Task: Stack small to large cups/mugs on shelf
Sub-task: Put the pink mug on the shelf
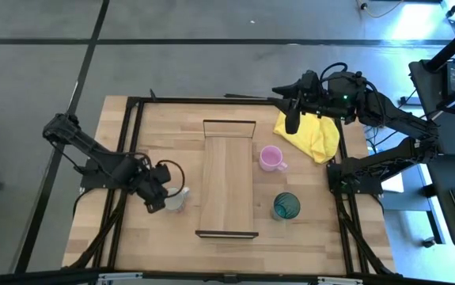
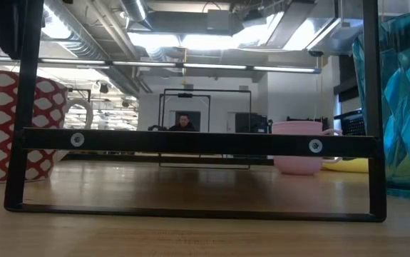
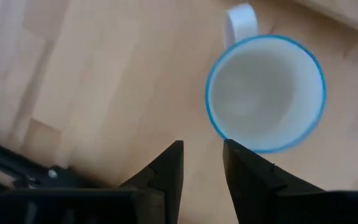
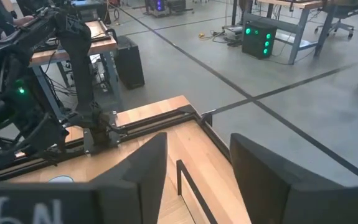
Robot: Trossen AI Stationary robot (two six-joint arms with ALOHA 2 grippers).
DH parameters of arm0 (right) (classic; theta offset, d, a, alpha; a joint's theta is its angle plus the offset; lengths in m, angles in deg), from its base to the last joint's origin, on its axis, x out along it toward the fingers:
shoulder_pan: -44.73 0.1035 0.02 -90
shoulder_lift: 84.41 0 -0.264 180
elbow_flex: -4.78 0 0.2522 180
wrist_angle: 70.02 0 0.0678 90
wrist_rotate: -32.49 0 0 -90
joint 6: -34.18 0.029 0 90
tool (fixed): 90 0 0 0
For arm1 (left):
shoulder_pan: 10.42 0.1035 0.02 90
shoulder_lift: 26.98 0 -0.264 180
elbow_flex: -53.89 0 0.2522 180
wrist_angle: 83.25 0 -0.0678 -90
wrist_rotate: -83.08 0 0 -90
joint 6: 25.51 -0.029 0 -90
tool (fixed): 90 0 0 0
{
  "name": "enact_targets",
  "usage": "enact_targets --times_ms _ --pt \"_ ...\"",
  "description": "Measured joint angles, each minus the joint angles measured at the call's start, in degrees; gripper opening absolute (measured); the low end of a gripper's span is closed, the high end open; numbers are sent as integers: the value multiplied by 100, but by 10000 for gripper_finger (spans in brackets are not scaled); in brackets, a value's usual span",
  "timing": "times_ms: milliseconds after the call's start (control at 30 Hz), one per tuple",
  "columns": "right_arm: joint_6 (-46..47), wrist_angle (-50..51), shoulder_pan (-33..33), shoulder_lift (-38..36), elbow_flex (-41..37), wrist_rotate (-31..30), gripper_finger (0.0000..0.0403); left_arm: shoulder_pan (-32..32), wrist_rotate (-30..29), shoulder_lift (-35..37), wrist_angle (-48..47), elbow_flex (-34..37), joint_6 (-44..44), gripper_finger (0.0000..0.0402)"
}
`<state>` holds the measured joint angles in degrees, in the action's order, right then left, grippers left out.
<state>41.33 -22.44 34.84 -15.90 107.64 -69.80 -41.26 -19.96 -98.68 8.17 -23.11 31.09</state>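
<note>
three mugs point(image 1: 272, 158), one shelf point(image 1: 227, 188), one cloth point(image 1: 312, 134)

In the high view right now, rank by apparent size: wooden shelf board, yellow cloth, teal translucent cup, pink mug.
1. Light-wood shelf board.
2. Crumpled yellow cloth.
3. Teal translucent cup and pink handled mug: too alike to rank.

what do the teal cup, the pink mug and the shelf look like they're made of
Teal cup: likely clear tinted plastic or glass; in the low view its faceted wall lets light through.
Pink mug: probably glazed ceramic, opaque with a smooth, even sheen, though plastic can't be excluded.
Shelf: pale wood board with visible grain, and dark end frames that look like metal.
</note>
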Motion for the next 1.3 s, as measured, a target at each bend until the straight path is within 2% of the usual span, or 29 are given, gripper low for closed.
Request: enact_targets --times_ms 133,200,533,1133,1300 --pt "-25 -2 0 0 0 -7 177 -79 -689 2 282 11 -2 109" --pt "-43 -2 0 0 0 -7 175 -84 -762 2 318 11 -7 109" --pt "-206 0 0 0 0 -9 173 -88 -566 -9 628 15 33 110" --pt "-337 1 -7 2 -63 -13 173 -84 -478 -650 613 20 168 110" --pt "-337 188 -7 2 -63 -16 173 -57 -478 -649 615 20 554 110"
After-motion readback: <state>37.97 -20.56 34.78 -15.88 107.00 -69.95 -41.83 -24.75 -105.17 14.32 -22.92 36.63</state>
